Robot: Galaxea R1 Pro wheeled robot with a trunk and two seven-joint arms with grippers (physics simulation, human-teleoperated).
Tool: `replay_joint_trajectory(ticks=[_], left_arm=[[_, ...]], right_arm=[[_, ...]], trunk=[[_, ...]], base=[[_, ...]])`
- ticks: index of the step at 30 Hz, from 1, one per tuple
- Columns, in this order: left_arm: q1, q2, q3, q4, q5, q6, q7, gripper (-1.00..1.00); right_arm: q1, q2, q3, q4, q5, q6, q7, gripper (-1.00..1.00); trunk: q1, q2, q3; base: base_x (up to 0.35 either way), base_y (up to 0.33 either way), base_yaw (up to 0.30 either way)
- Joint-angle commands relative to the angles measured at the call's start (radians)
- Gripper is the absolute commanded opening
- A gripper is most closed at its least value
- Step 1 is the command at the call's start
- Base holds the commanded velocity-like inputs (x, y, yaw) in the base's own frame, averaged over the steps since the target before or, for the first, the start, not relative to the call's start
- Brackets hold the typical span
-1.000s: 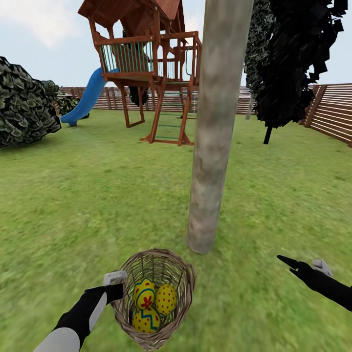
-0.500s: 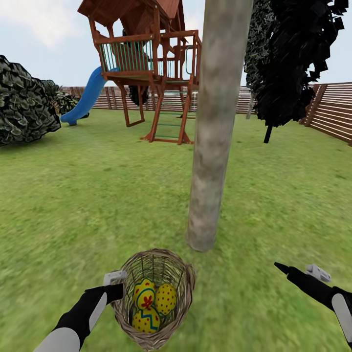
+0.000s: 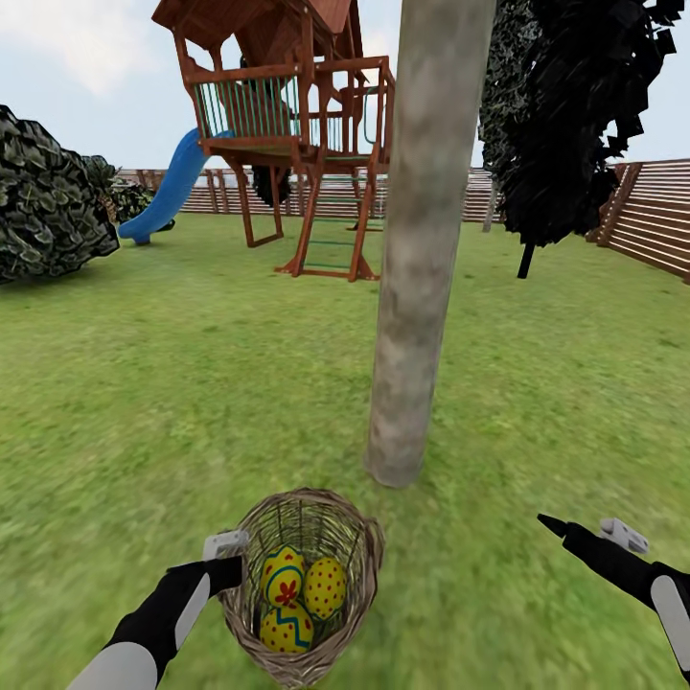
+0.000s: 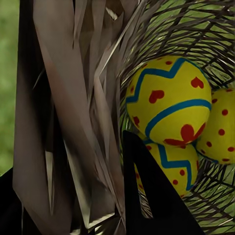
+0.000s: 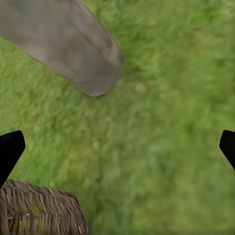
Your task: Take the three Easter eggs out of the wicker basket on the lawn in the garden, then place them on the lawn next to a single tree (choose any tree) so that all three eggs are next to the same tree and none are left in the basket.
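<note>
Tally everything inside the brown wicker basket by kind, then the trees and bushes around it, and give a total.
Yellow painted Easter eggs in the brown wicker basket: 3
Thick grey-brown tree trunk: 1
Dark narrow-trunked tree: 1
Round leafy bush: 1
Total: 6

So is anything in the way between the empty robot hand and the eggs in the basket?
Nothing visible lies on the grass between the right end effector and the wicker basket. The Easter eggs sit down inside, so the basket's wall is between them; it would likely have to reach in over the rim.
</note>
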State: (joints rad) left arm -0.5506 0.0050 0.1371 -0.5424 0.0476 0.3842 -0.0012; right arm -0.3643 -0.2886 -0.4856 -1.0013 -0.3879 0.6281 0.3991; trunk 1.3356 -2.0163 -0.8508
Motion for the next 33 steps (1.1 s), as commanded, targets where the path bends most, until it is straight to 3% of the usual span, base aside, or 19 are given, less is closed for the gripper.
replay_joint_trajectory(ticks=[1, 27, 33], left_arm=[[-0.001, 0.000, 0.002, -0.002, 0.009, 0.006, 0.000, -1.00], [0.000, 0.001, 0.003, -0.002, 0.009, 0.005, 0.000, -1.00], [-0.001, 0.006, 0.003, -0.010, 0.009, 0.005, -0.001, -1.00]], right_arm=[[-0.001, 0.000, -0.002, 0.000, -0.003, 0.007, 0.002, 1.00], [-0.001, 0.003, -0.002, 0.004, -0.005, 0.005, 0.001, 1.00], [-0.001, 0.003, -0.002, 0.003, -0.005, 0.005, 0.001, 1.00]], trunk=[[0.004, -0.008, -0.004], [0.103, -0.190, -0.086], [0.103, -0.190, -0.086]], base=[[0.000, 0.000, 0.000], [0.000, 0.000, 0.000], [0.000, 0.000, 0.000]])
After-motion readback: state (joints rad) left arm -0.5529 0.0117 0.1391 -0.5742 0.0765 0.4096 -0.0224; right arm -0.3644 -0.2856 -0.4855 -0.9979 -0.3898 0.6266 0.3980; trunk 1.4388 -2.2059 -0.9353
